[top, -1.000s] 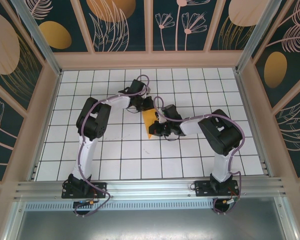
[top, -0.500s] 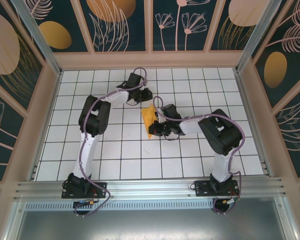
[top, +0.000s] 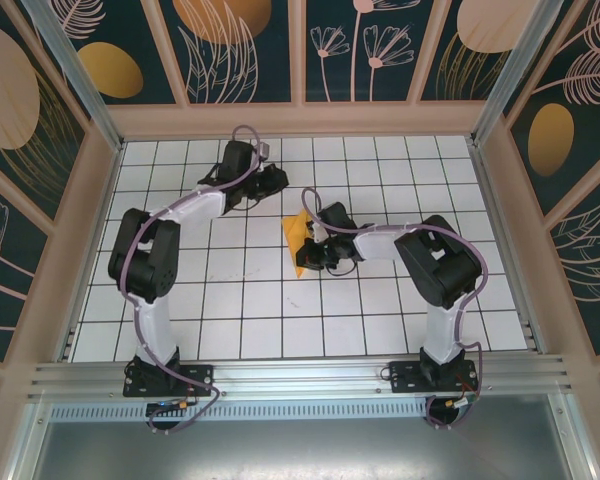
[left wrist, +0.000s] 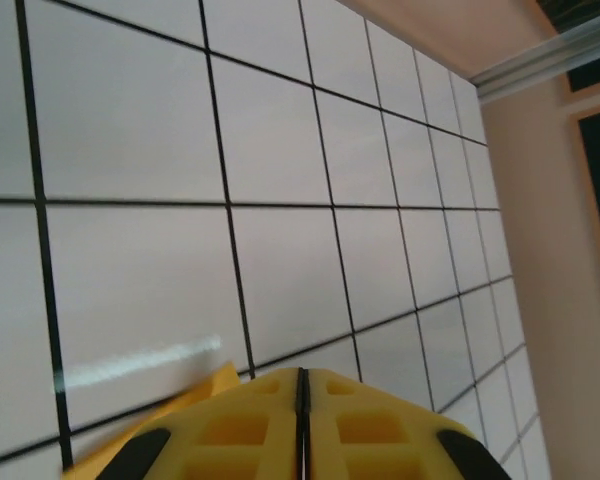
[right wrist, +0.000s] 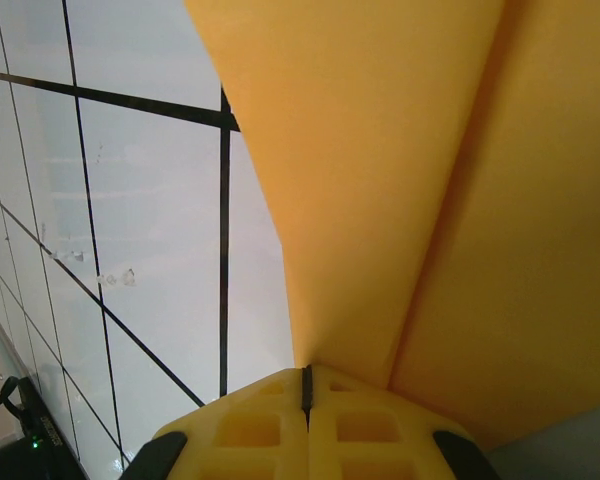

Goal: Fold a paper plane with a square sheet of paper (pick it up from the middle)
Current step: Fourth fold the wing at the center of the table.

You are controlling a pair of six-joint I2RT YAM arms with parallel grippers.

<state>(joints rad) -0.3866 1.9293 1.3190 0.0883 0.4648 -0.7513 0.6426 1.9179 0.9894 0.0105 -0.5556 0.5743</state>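
While the right hand (top: 315, 252) sits pinched shut on the orange paper plane (top: 298, 235), left hand (top: 275, 180) closed up empty, well apart toward the back of the gridded tabletop (top: 230, 300)

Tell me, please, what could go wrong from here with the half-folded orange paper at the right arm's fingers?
1. The left fingers are shut over bare table, apart from the folded paper. With the shut right fingers alone at its edge, it may slide or turn.
2. In the right wrist view a flap seems to stand up along its crease, so that fold may spring open.
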